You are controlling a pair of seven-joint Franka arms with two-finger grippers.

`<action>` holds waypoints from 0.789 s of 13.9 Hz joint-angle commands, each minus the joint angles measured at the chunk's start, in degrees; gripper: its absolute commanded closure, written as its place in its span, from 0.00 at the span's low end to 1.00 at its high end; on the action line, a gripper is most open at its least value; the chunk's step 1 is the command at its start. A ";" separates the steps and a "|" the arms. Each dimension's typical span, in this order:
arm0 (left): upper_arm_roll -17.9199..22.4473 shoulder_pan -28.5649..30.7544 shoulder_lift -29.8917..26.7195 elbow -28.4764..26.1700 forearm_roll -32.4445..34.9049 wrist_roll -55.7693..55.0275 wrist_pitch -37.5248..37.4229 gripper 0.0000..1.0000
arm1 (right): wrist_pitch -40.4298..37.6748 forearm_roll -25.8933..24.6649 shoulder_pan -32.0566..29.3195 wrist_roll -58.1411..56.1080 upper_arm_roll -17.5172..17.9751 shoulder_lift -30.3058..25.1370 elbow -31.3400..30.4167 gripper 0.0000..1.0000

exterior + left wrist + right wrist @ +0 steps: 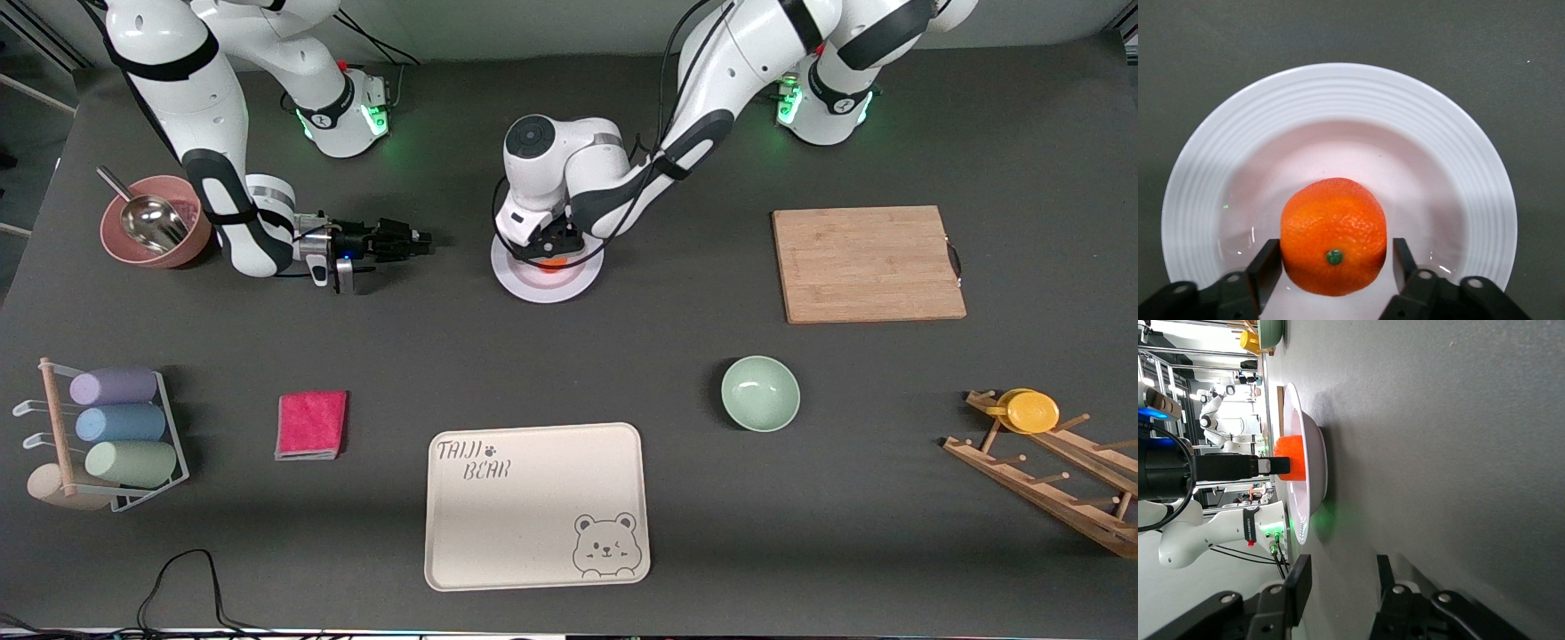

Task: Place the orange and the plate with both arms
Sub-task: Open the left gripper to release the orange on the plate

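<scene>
orange [1333,235] on plate [1338,93]

The orange [1333,245] is showing bright orange with a green stem dot, the plate [1338,107] glossy white with ringed ridges. The tray [536,507] is wearing cream with a bear drawing; the bowl [759,393], mint green.

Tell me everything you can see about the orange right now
The orange is a small round fruit with bright, dimpled peel and a tiny green stem button facing the left wrist camera. It looks whole and unpeeled. It sits in the shallow well of the white plate, which has a wide ribbed rim. The left gripper is down over the plate, open, with a black finger on each side of the fruit and a slight gap visible. Nothing else touches the orange.
</scene>
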 commanded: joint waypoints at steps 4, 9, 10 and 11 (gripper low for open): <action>-0.59 2.40 -4.45 4.81 -1.16 -0.35 -9.39 0.00 | -0.92 1.73 0.40 -1.93 -0.16 1.36 0.84 0.53; -9.46 20.83 -12.79 6.31 -9.59 14.74 -19.67 0.00 | -0.83 6.91 0.67 -2.19 3.08 1.36 1.10 0.53; -10.61 24.79 -14.99 7.27 -10.56 17.47 -22.22 0.00 | -0.75 8.22 0.67 -2.19 4.14 1.45 1.19 0.53; -10.62 27.79 -16.32 9.28 -10.75 19.23 -25.29 0.00 | -0.57 10.06 0.76 -2.19 5.10 1.45 1.28 0.53</action>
